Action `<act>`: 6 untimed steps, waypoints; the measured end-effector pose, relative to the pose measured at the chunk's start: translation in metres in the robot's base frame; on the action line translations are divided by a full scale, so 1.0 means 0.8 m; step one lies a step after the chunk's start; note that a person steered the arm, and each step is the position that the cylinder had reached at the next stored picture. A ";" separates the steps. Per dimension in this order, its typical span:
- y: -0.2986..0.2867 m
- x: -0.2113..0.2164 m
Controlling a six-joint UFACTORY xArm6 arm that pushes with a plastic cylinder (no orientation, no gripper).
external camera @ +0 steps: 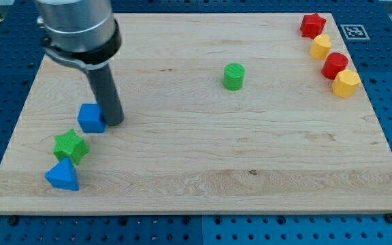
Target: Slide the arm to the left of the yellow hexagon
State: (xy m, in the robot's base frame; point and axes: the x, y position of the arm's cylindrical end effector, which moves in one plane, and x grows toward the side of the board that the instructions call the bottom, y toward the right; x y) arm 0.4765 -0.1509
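Note:
The yellow hexagon (346, 83) lies near the right edge of the wooden board (203, 163), just below a red round block (334, 64). My tip (115, 122) rests on the board far to the left, touching the right side of a blue cube (92, 118). The rod rises from the tip to the arm's grey body at the view's top left. Much of the width of the board lies between my tip and the yellow hexagon.
A red star (312, 24) and a yellow heart-like block (320, 46) sit at the top right. A green cylinder (234, 76) stands above the middle. A green star (70, 145) and a blue triangle (63, 175) lie at the lower left.

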 end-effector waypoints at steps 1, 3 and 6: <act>-0.028 0.000; 0.060 0.006; 0.412 -0.010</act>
